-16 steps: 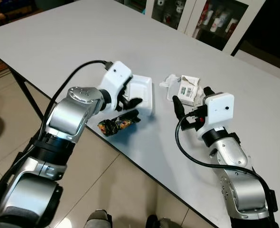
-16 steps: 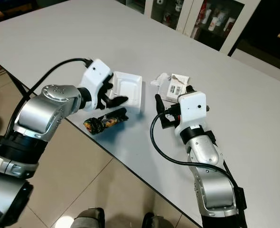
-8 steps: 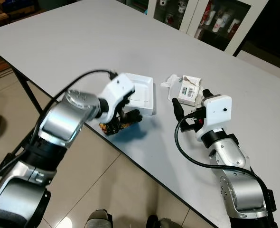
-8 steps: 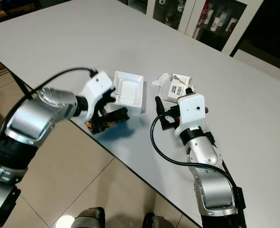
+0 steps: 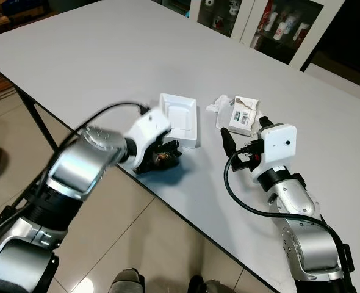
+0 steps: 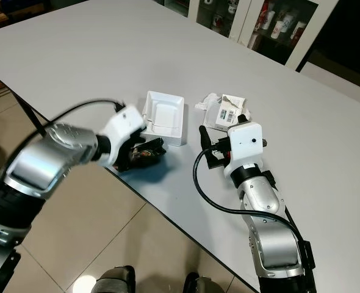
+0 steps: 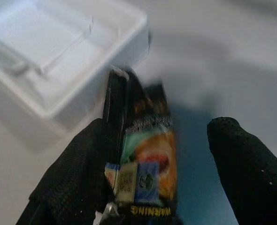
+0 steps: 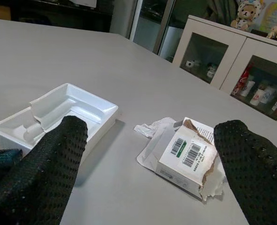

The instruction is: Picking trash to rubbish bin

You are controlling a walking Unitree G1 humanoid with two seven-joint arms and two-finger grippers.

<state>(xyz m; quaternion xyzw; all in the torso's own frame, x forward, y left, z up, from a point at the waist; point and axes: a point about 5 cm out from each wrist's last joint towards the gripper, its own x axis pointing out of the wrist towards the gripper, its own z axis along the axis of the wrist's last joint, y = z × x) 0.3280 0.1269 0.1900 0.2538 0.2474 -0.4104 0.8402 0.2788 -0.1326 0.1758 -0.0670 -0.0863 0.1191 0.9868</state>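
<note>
1. Since a second ago my left gripper (image 7: pixel 152 187) has dropped from beside the tray down over the wrapper (image 7: pixel 145 164); I read that as lining up a pinch.
2. Its fingers (image 7: pixel 73 178) stand apart on either side of the wrapper, not yet closed on it; one looks to touch its edge.
3. That wrapper sits low centre in the left wrist view, at the table's (image 5: pixel 94 55) near edge, just beside the white tray (image 5: pixel 181 116).
4. My right gripper (image 8: pixel 148 187) is spread wide, holding nothing, aimed at the torn box (image 8: pixel 188 154) near the middle of the right wrist view, probably staged for the next pick.
5. No bin is visible yet, so carrying comes later.
</note>
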